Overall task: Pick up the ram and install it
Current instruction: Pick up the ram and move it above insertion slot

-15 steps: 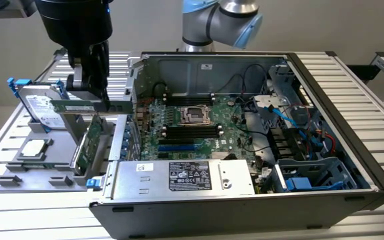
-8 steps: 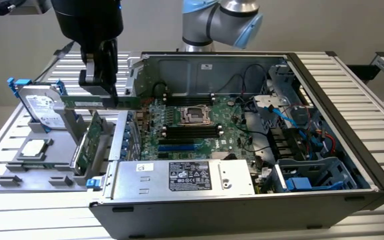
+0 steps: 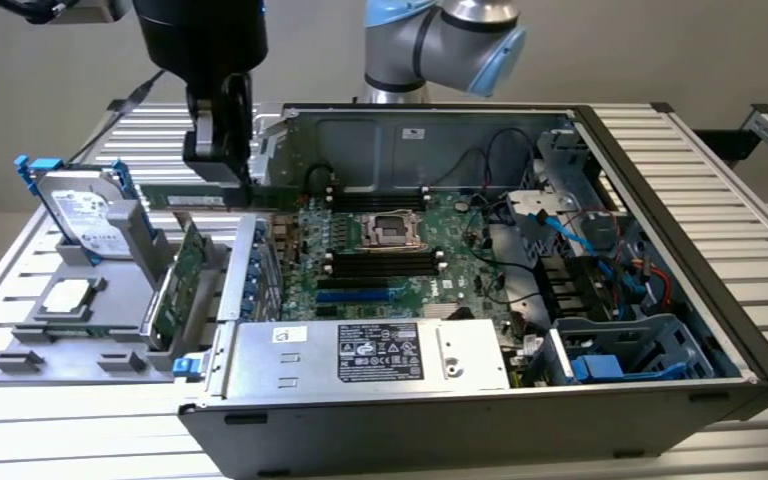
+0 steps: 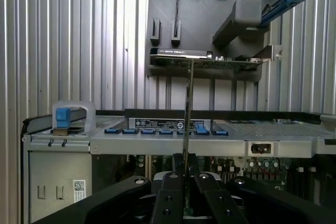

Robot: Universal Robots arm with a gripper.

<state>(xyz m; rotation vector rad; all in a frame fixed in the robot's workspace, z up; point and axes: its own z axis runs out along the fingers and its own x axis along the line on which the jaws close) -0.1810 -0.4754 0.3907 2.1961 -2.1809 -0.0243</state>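
Half done: the gripper [image 3: 233, 185] is clamping the ram [image 3: 175, 196] aloft at upper left, beside the computer case [image 3: 491, 440]; not yet installed.

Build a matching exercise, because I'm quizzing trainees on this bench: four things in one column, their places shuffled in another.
1. ram
2. hard drive
3. expansion card
4. processor socket

A. middle of the motherboard, inside the open case
B. on edge in the grey holder, beside the case
C. clamped in the gripper
D. propped in the grey holder, blue rails

Pairs: 1-C, 2-D, 3-B, 4-A
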